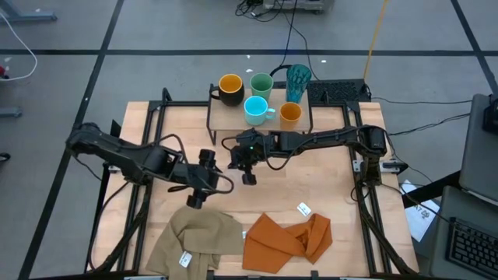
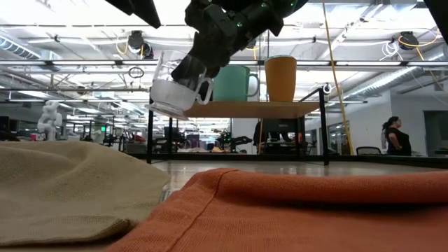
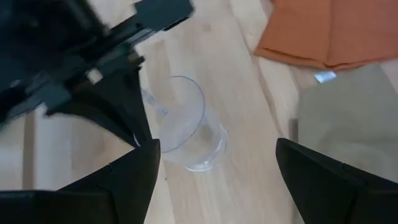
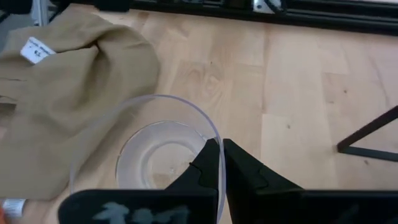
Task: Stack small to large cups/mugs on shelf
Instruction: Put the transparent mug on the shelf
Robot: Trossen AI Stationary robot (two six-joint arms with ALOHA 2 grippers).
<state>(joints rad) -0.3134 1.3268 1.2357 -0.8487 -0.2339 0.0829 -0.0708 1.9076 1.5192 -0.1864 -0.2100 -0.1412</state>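
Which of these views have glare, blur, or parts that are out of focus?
Low view: bright ceiling lights wash out the top; the near orange cloth is soft. Left wrist view: the small clear cup and the dark fingers look blurred. Right wrist view: sharp on the tan cloth. High view: evenly lit.
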